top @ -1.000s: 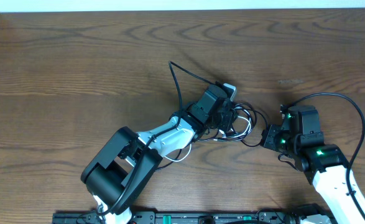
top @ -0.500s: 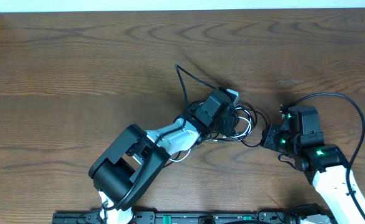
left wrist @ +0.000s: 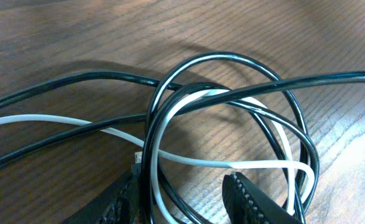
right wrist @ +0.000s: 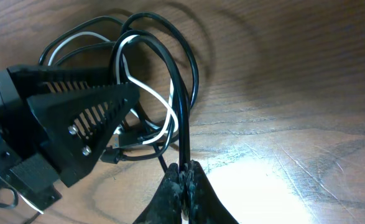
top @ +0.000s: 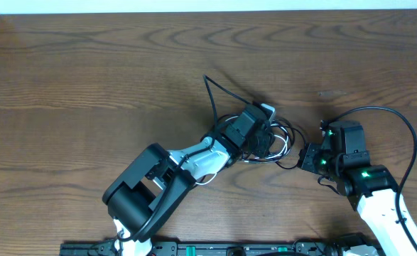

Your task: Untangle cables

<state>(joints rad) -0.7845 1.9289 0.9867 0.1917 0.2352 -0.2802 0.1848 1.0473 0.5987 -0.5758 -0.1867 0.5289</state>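
The black cable (top: pixel 215 99) and white cable (top: pixel 285 146) lie in a tangled coil at the table's middle, with the left arm's own black cable looping up and left. My left gripper (top: pixel 263 135) sits over the coil; in the left wrist view it is open (left wrist: pixel 182 200), with loops of black cable (left wrist: pixel 232 59) and white cable (left wrist: pixel 188 160) passing between its fingers. My right gripper (top: pixel 305 156) is just right of the coil. In the right wrist view it is shut (right wrist: pixel 183 180) on a black cable strand (right wrist: pixel 181 112); the white cable (right wrist: pixel 160 99) loops behind.
The wooden table (top: pixel 87 78) stretches around the coil. The right arm's own thick black cable (top: pixel 400 121) arcs at the right. A pale wall edge (top: pixel 194 6) runs along the back. The left arm's body (top: pixel 151 185) lies at front centre.
My left gripper has moved a little down into the coil, and the left arm's own cable has swung right. The right arm has not moved.
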